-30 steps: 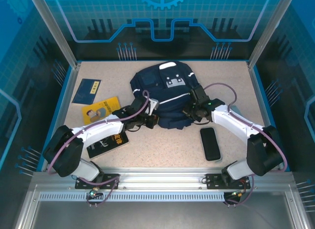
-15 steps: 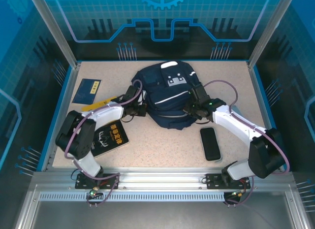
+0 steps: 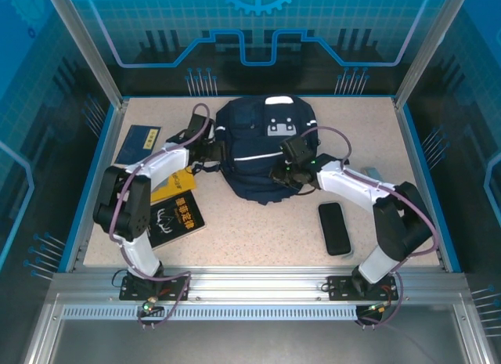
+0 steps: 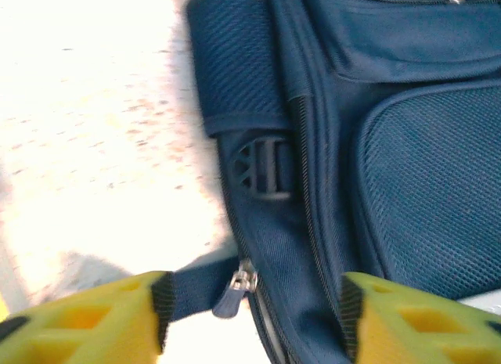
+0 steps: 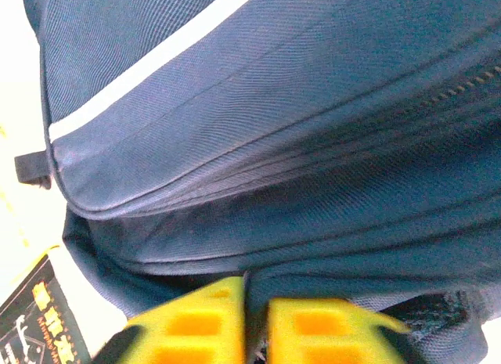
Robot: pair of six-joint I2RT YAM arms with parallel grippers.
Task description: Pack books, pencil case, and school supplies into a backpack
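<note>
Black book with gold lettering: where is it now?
Top external view: the black book lies flat on the table, near-left side, just nearer the bases than the yellow book, left of the backpack.

The top view looks steeply down from above and behind the arm bases, far enough to take in the whole table [image 3: 258, 231], with the backpack [image 3: 258, 153] at upper centre. Both wrist views sit close against that backpack, with the fingers [image 4: 86, 325] of the left gripper [image 4: 252, 317] and those of the right gripper [image 5: 254, 317] along their bottom edges. The black book [image 5: 31, 325] in the right wrist view's lower left corner also appears lower left in the top view.
</note>
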